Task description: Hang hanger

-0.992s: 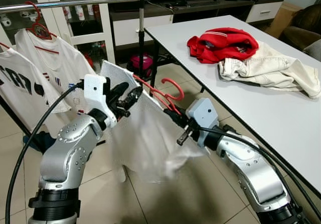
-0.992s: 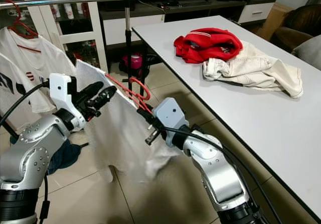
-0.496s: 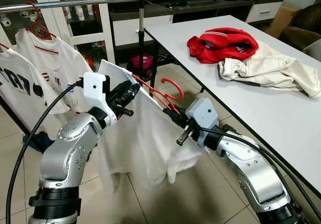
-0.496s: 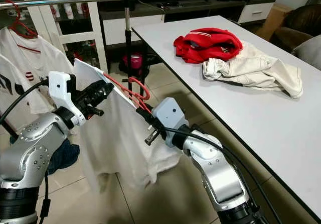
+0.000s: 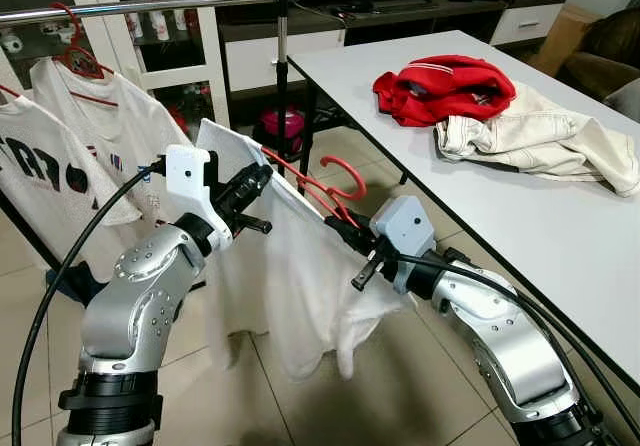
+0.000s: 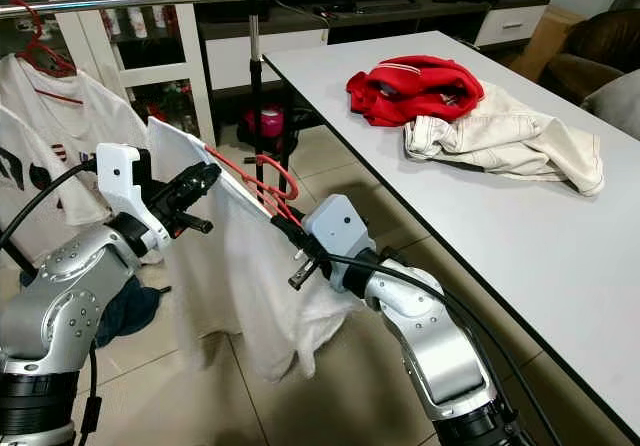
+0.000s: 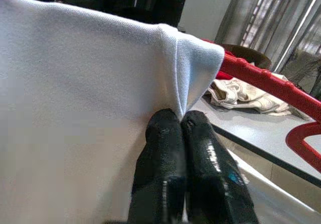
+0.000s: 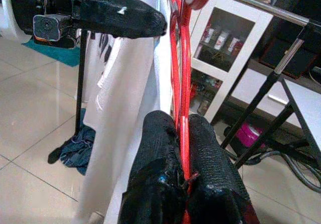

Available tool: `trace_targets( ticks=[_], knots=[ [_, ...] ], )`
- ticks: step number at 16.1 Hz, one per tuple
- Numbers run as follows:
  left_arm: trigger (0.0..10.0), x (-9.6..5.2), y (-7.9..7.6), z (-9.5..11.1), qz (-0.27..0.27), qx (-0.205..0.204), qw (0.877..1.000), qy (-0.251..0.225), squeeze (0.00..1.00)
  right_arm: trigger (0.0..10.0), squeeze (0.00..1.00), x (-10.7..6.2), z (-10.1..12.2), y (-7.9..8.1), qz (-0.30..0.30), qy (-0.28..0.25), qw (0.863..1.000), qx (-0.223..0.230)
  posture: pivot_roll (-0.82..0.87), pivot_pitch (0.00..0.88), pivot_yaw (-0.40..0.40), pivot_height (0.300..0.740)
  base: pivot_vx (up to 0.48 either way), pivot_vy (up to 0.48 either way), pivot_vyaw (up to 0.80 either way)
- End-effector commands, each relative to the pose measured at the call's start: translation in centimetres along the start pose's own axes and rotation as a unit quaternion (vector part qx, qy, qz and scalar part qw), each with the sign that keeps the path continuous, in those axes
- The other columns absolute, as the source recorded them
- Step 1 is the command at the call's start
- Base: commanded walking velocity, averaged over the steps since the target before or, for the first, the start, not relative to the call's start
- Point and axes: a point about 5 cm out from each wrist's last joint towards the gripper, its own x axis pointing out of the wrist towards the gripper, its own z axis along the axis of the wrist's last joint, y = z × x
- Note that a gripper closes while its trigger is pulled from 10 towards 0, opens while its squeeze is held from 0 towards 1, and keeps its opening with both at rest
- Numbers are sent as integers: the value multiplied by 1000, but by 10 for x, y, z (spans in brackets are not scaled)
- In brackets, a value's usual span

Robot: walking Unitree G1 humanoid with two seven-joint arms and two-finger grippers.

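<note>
A white shirt [image 5: 290, 276] hangs on a red hanger [image 5: 330, 181] that I hold between my arms, below and in front of the metal rail [image 5: 150, 6]. My left gripper [image 5: 262, 174] is shut, pinching the shirt's shoulder fabric [image 7: 190, 63] at the hanger's left end. Lower to the right, my right gripper [image 5: 335, 228] is shut on the red hanger [image 8: 178, 48] near its neck. The hook [image 5: 345, 171] points up and is not on the rail. The shirt's body drapes down toward the floor.
Two printed white shirts [image 5: 90, 116] hang on red hangers at the rail's left. A white table [image 5: 560, 236] at right carries a red garment [image 5: 445, 88] and a cream garment [image 5: 540, 141]. The rail's black stand [image 5: 282, 86] and cabinets lie behind. Tiled floor below.
The left gripper's fingers have closed together on the shirt's shoulder. The loose cloth has swung and now hangs straighter and lower. The right gripper has barely moved.
</note>
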Motion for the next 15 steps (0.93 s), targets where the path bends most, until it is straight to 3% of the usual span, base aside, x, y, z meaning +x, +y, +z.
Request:
trace_targets(
  ticks=[1,3,9,13,15],
  knots=[
    [0,3,-1,4,-5,5,1000,-9,0,0,0,0,7,-4,-3,-15,1000,-17,-138,0,-46,740,0,0,0],
    [0,2,0,5,-5,6,1000,-10,0,0,0,0,3,-6,-10,1,1000,-24,-135,0,-48,740,0,0,0],
    [0,-6,-2,4,-12,25,1000,-1,0,0,0,-12,-30,-31,-92,113,989,-19,-117,0,-66,740,0,0,0],
    [0,-9,1,6,-3,31,1000,-2,0,0,0,-17,-38,-36,-98,132,986,-18,-117,0,-66,740,0,0,0],
    [0,-7,13,15,24,50,998,-16,0,0,0,-19,-37,-31,-64,123,990,-20,-118,0,-62,740,0,0,0]
  ],
)
